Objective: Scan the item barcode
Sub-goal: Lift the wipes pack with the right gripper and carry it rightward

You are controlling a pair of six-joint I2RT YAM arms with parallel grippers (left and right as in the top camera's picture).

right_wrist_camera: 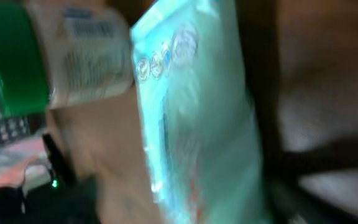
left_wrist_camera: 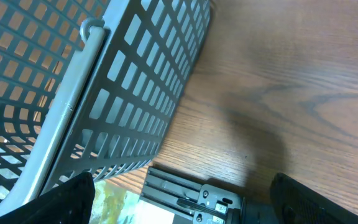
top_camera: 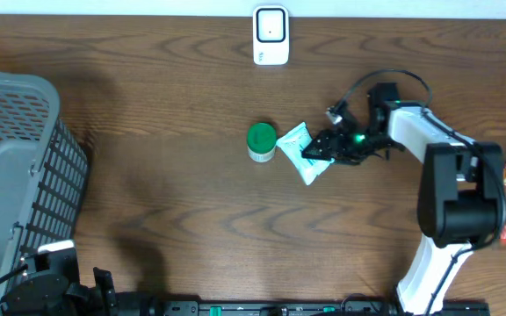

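So, beside the basket (top_camera: 25,114) your left jaws stand wide and empty. Mid-worktop (top_camera: 165,202), the teal pouch (top_camera: 303,152) lies just beside the green-capped bottle (top_camera: 261,141), well apart from the scanner (top_camera: 271,36). Your right jaws sit at the pouch's edge, but I cannot tell whether they grip it, so I judge that lifting and scanning are both still to do.

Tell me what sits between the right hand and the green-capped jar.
A pale teal packet lies between the right hand and the green-capped jar, close beside the jar. The overhead view shows it.
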